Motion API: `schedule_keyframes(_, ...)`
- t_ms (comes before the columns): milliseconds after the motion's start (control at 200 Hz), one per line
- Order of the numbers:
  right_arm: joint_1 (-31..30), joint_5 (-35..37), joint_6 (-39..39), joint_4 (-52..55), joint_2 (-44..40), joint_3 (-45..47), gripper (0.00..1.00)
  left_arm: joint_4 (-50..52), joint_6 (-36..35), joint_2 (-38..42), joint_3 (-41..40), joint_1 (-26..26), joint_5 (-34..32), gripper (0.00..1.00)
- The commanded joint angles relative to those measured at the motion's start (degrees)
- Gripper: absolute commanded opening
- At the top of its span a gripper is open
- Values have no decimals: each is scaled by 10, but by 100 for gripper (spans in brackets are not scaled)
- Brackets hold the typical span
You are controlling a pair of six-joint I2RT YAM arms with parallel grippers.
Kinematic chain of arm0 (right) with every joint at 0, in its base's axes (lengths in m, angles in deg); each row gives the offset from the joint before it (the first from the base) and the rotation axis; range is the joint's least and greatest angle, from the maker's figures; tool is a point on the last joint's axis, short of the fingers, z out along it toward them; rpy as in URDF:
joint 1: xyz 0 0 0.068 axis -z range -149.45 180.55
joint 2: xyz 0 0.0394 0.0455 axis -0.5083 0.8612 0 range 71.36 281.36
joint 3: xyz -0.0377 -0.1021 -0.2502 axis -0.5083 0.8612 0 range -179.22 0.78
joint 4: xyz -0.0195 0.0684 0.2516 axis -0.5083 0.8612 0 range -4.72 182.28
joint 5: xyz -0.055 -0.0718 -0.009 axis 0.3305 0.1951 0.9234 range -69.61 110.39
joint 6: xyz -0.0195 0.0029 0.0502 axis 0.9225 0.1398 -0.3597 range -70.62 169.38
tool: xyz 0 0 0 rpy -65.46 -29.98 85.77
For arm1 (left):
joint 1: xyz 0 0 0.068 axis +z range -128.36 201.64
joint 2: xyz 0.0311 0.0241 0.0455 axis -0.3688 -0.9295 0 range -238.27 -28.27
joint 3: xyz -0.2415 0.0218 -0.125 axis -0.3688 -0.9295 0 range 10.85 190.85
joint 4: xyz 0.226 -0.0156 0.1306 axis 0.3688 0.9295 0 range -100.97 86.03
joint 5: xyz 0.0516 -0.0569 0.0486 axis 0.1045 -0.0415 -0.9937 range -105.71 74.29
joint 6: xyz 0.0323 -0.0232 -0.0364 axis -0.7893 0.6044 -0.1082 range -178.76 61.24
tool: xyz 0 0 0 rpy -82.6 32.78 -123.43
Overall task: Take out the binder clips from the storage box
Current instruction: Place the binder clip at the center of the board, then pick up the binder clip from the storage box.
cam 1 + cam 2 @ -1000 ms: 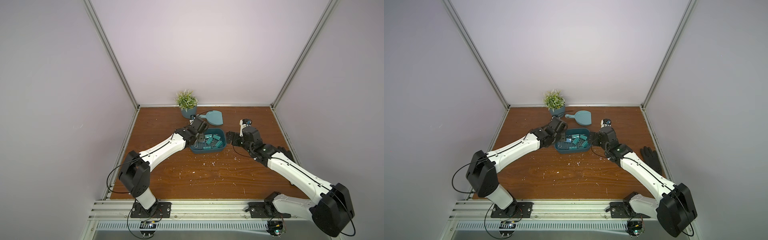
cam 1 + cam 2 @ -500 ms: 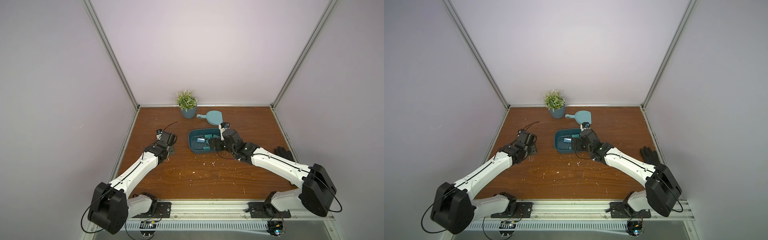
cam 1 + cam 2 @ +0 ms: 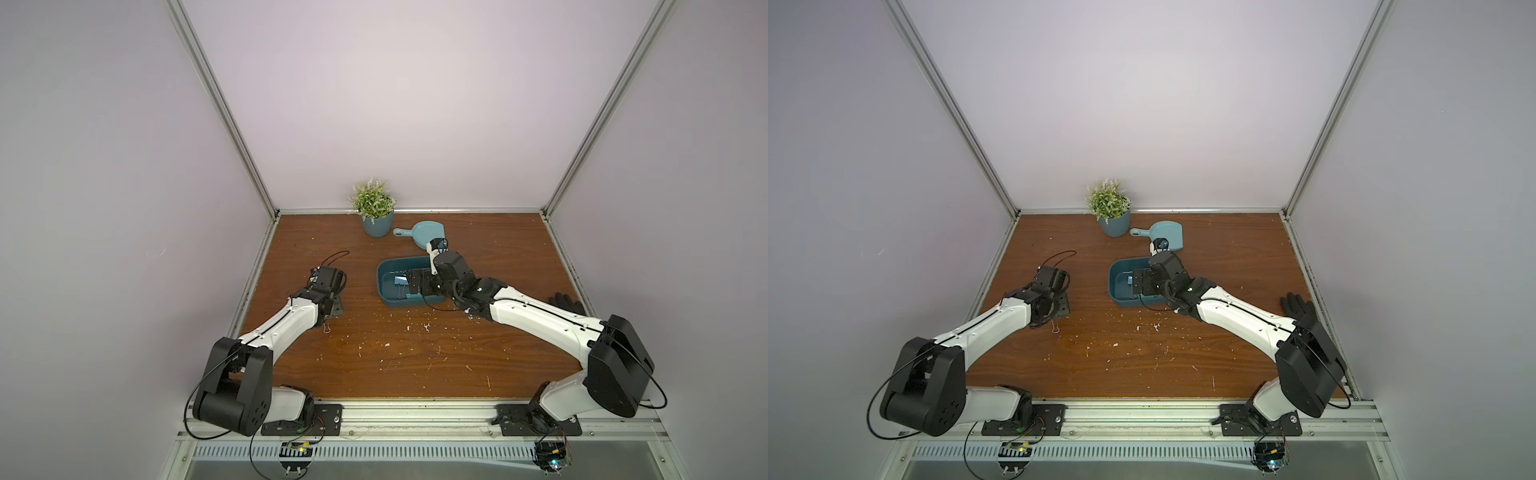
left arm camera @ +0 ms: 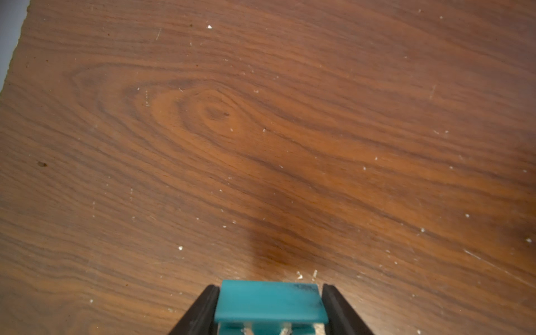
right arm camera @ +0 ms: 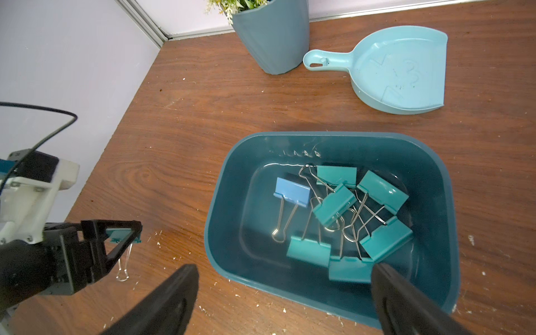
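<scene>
**Seven binder clips (image 5: pixel 335 204) in the storage box (image 5: pixel 319 135), one teal clip (image 4: pixel 271 307) out in the left gripper (image 4: pixel 269 290)**

Six teal plus the blue clip (image 5: pixel 291 194) lie heaped on the box floor, wire handles crossed. Right gripper (image 5: pixel 284 269) hangs over the box's near wall, jaws at full spread, nothing in them. One finger is over the floor, its tip at the nearest teal body. The other stands outside the wall. The two nearest bodies lie just ahead of the tips, long axes running roughly finger to finger. My read: shift inward, then turn the wrist or go for a handle. Right arm is on the box. Left arm is well apart, near the table's (image 3: pixel 374 353) left edge, pinching its clip across the body's length, handles dangling toward the wood. Can't tell if the loops touch down. In both top views the right gripper covers most of the box, and little but the blue clip shows.
</scene>
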Motion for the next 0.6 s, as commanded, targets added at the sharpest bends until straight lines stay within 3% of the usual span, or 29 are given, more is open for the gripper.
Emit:
schedule_keyframes(0,-3,7,-3,12,11,-32,99,2,-8,0,11,8,6,64)
schedule_keyframes(185,-3,10,-5,26,24,-38,99,10,-6,-3,16,9,20,78)
schedule_keyframes(300,-3,15,-4,37,33,-45,99,5,0,10,30,6,67,84)
schedule_keyframes(450,-1,29,-3,49,32,-49,99,-6,11,6,91,-46,81,83)
schedule_keyframes(596,8,34,0,52,10,-37,99,-6,29,-50,175,-110,83,80)
